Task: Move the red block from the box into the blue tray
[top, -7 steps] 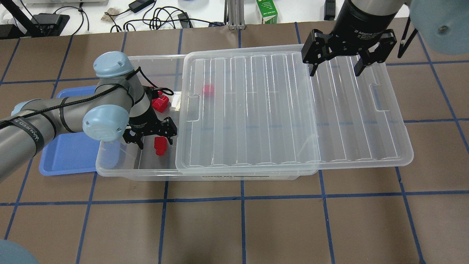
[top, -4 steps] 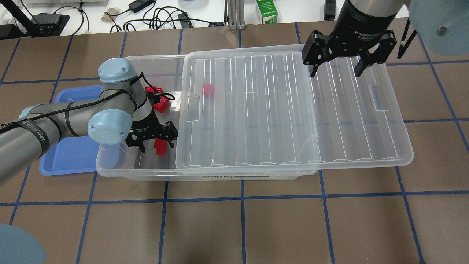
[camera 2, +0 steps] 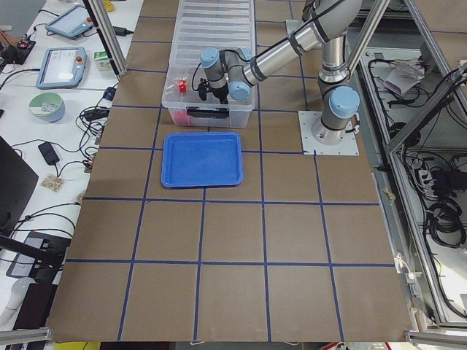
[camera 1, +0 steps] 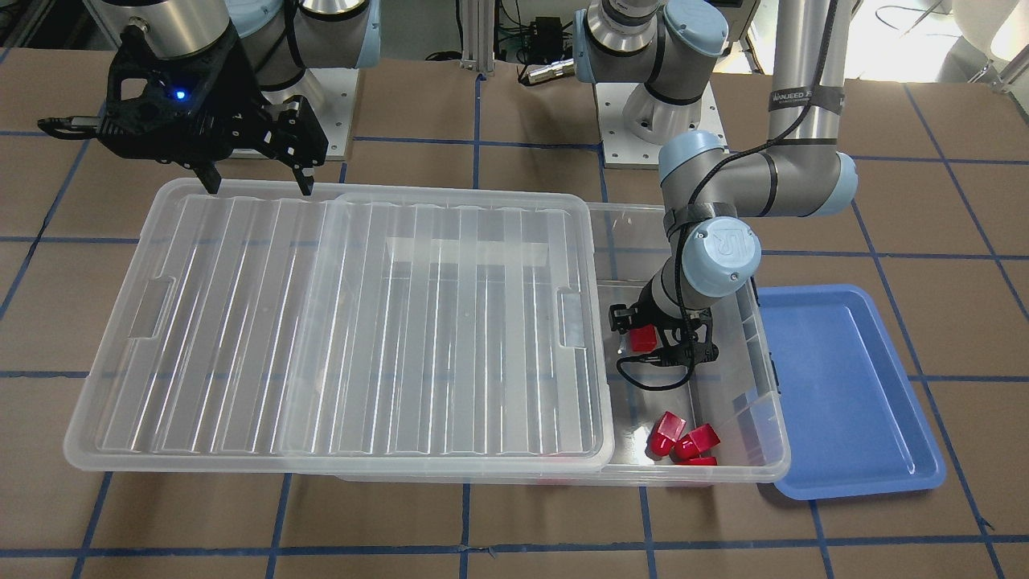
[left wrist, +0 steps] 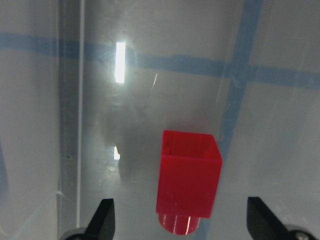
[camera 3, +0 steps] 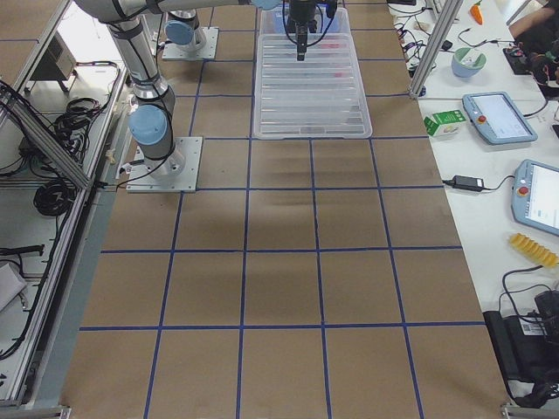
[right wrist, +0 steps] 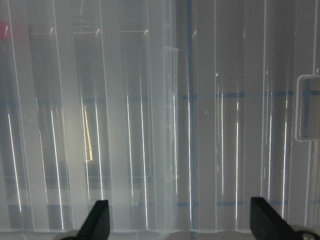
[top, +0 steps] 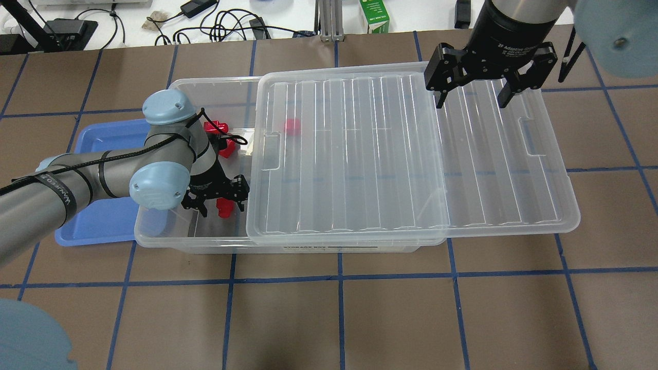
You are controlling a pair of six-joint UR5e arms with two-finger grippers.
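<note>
At the box's (top: 205, 245) uncovered nine-o'clock end, seen from overhead, the left gripper (top: 221, 209) stands wide astride the red block (left wrist: 189, 182) on the box floor; the right gripper (top: 471, 103) gapes at one o'clock.

The glossy red block (left wrist: 189, 185) lies on its side on the floor of the clear box (top: 169, 239). The shallow blue tray (top: 97, 221) lies flat just beside the box's uncovered end.
</note>
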